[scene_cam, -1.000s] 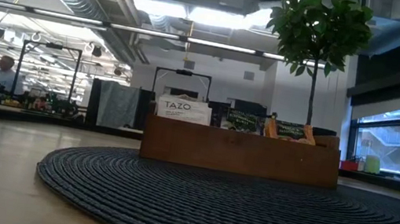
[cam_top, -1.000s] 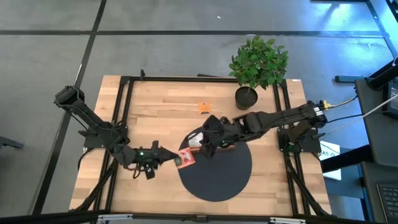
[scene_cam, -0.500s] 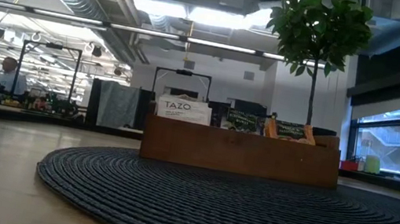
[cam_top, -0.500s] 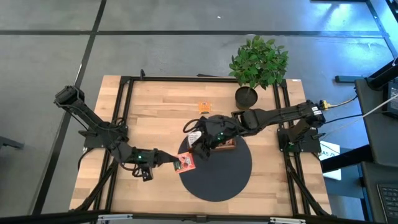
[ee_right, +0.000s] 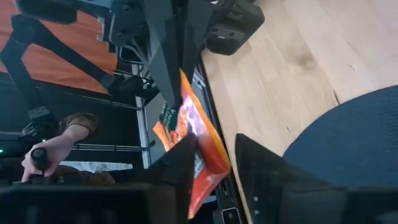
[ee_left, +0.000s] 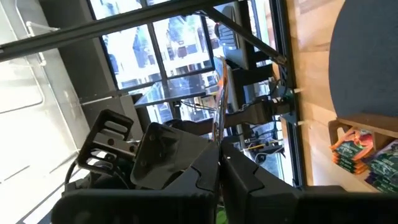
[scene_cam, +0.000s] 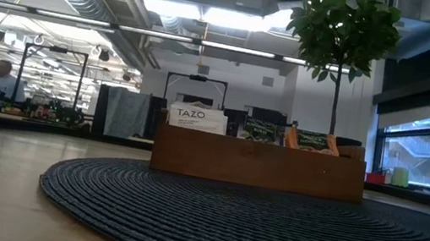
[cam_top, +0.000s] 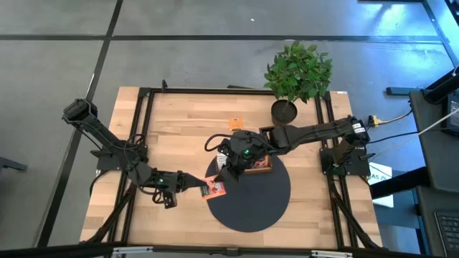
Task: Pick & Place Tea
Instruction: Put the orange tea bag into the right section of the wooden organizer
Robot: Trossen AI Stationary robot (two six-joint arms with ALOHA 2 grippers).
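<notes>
A red-and-orange tea sachet (cam_top: 214,189) is held by my left gripper (cam_top: 203,188), which is shut on it over the left edge of the round dark mat (cam_top: 251,204). My right gripper (cam_top: 224,175) is open. In the right wrist view its fingers (ee_right: 180,168) stand on either side of the sachet's free end (ee_right: 202,155). The brown wooden tray (cam_top: 252,164) rests on the far part of the mat and holds several upright sachets (scene_cam: 196,118). One orange sachet (cam_top: 235,123) lies flat on the bare wood, farther off. My left gripper pinches the sachet between its two fingers (ee_right: 177,56) by one edge (ee_right: 184,84), coming from the table's left. The sachet (ee_left: 219,93) lies roughly flat, face up, beyond the fingers, lifted clear of the table. My right gripper: I cannot tell whether its fingers touch the sachet's free end.
A potted plant (cam_top: 295,72) stands at the far right of the table, just behind the tray. Black frame rails (cam_top: 147,129) run along the table's left and right sides. Bare wood (cam_top: 179,136) lies to the left of the mat. A person's hand (ee_right: 59,146) shows beyond the table.
My right arm has swung from over the tray toward the table's left and brought its open gripper up to the sachet. My left gripper has carried the sachet slightly toward the near edge and stayed shut on it.
</notes>
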